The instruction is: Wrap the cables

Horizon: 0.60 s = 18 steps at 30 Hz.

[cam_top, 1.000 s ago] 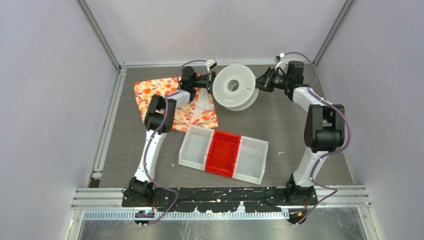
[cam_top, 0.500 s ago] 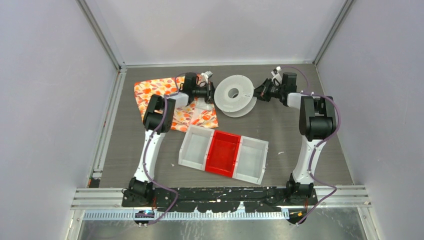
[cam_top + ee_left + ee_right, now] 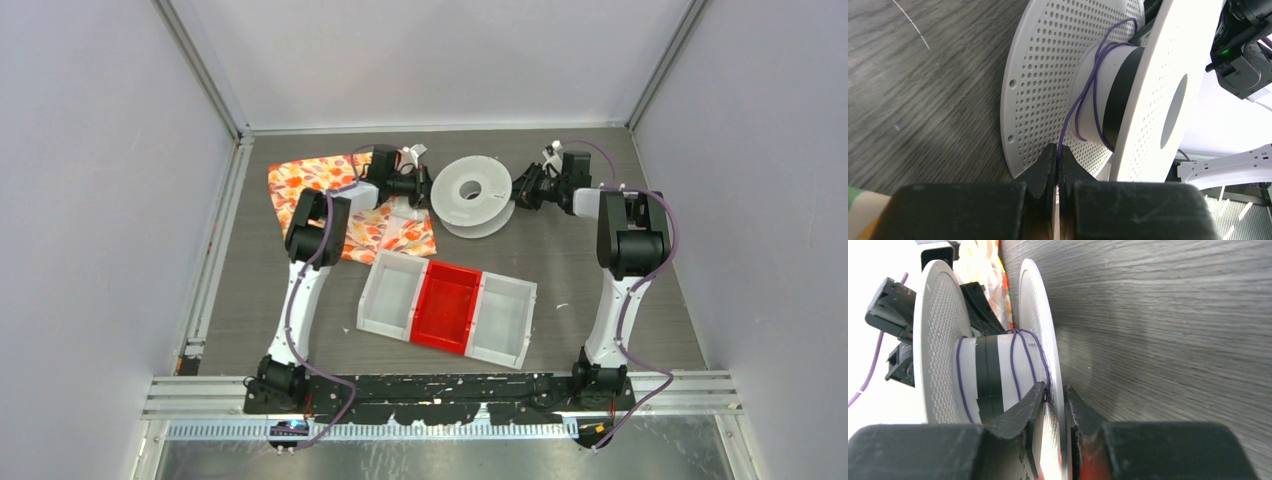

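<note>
purple and hair-thin, the cable (image 3: pixel 1072 122) looks light, limp and a little springy. it can be pulled but not pushed, and slack turns would likely slip or spring off the smooth hub (image 3: pixel 1100 110). my judgement is that it wants a pinch on the free run close to the spool (image 3: pixel 455 203). from there it should be kept taut and led round the hub between the two flanges. the pull should be gentle, since a wire this fine could kink or snap.

in the top view the spool sits at about 12 o'clock on the worktop (image 3: pixel 560 250), seemingly resting on one perforated white flange. only a few loose turns lie on the white hub, crossing one another beside a black band (image 3: pixel 1120 95), and most of the hub is bare. in the left wrist view one strand runs from the turns toward 6 o'clock, straight into the left jaws.

the left jaws, at 9 o'clock of the spool, are pressed fully together with that strand nipped between their tips. the right jaws, at 3 o'clock of the spool, stand a little apart astride the rim of the lower flange (image 3: pixel 1035 300). a sliver of gap shows on one side, so they seem to bracket the rim, not clamp it. the wire passes right by their inner tip, and whether it touches i cannot tell.
</note>
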Available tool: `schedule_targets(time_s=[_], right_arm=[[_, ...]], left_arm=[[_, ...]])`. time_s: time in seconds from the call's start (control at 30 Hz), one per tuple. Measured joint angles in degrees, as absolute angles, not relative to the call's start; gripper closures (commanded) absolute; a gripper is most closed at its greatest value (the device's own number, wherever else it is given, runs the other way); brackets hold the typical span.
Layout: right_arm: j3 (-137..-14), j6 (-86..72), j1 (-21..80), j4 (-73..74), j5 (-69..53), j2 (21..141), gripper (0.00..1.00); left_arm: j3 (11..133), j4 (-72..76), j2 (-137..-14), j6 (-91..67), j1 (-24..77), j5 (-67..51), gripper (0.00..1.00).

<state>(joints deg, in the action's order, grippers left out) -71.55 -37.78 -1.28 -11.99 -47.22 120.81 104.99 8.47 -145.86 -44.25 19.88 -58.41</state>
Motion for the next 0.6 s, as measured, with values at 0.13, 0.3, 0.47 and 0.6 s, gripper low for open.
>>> schedule_targets(time_s=[0.13,0.3,0.47,0.6], right_arm=[[-71.5,-36.3,-1.2,-9.8,-45.4,121.2,0.66],[-70.9,-35.1,-1.2,-7.6,-44.1,121.2,0.60],[-70.7,-33.7,-1.2,-5.5,-42.7,121.2,0.56],[-70.7,-32.6,-1.3,-4.5,-42.7,120.8,0.51]], left_arm=[[105.0,6.5,-145.4,-42.7,20.4,-57.5,0.95],[105.5,1.7,-144.3,-39.5,20.9,-54.8,0.94],[106.7,-1.4,-144.1,-37.6,21.1,-52.6,0.89],[106.7,-2.6,-143.5,-36.7,21.1,-51.7,0.85]])
